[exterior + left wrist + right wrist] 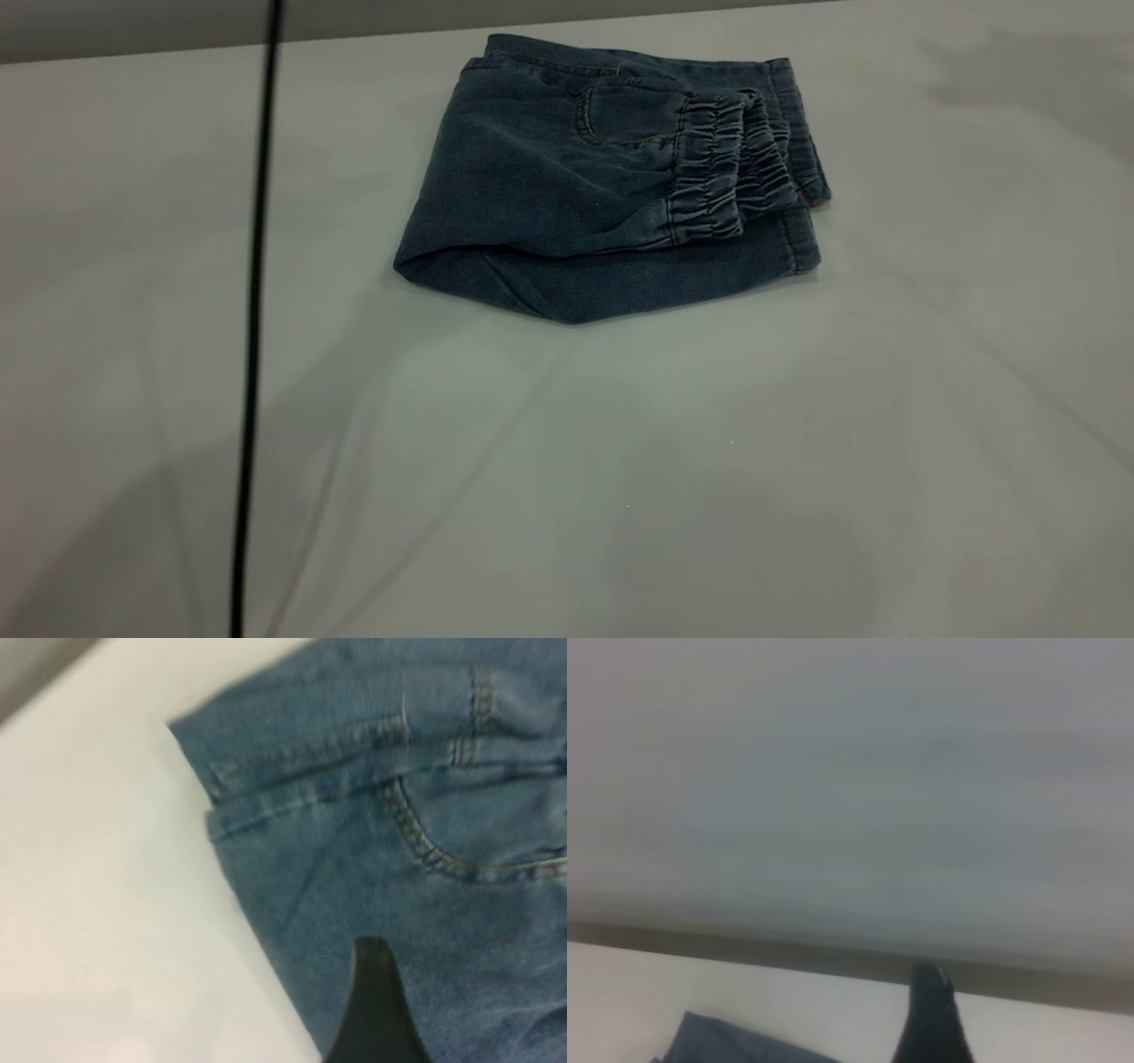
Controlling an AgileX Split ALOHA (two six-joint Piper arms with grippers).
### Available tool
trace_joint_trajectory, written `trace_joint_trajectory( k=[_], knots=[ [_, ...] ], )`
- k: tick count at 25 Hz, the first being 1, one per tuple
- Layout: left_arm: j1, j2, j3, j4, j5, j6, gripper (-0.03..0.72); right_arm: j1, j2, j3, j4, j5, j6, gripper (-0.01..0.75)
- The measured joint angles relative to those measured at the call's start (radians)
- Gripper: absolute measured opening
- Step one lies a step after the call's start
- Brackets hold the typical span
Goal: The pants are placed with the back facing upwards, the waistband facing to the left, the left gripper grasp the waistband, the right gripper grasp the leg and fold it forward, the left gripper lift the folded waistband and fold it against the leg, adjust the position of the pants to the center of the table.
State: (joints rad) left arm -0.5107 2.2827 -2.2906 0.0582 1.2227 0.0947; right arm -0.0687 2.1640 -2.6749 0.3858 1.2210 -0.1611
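Hanging at far left in the exterior view, a thin black cable (254,310), running top to bottom across the white table (567,496); neither arm visible there. Seen only through its own wrist camera, the left gripper (376,1010): a single black wedge-shaped tip over blue denim, near the cloth's edge where it meets the table; second finger out of frame, so impossible to tell whether wide or narrow, but holding nothing; well above the fabric. Close by that tip, a curved double-stitched pocket seam (416,837) and a flat stitched hem corner (217,780). Toward the middle and far side of the table in the exterior view, the pants (567,204), folded into a compact bundle, rounded fold at the left, open ends at the right. Lying on top at the bundle's right, the waistband (722,168), ruched and gathered, turned over onto the lower layers. Underneath, the leg (620,283), its flat hem poking out at the right past the waistband; faded oval and cartoon both hidden inside the fold. Farther right, only bare table and soft shadows. Through the right wrist camera, the right gripper (932,1019): again a lone dark finger, raised and aimed toward a blurred grey background, with a small corner of denim below it; spread of the claw not discernible.
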Motion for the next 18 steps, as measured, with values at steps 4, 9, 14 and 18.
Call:
trace_joint_trajectory(
  k=[4,9,14,18],
  knots=[
    [0.0,-0.129,-0.001,0.032,0.0,0.001,0.47,0.0,-0.072,0.056,0.0,0.0,0.004,0.434],
    [0.0,-0.264,0.019,0.009,-0.001,-0.015,0.47,0.0,-0.229,0.177,0.0,0.0,0.012,0.434],
    [0.0,-0.431,0.167,0.045,0.002,-0.025,0.47,0.0,-0.443,0.326,0.001,0.0,-0.007,0.434],
    [0.0,-0.59,0.322,0.046,0.001,-0.025,0.47,0.0,-0.626,0.473,0.017,0.0,-0.019,0.434]
  ],
)
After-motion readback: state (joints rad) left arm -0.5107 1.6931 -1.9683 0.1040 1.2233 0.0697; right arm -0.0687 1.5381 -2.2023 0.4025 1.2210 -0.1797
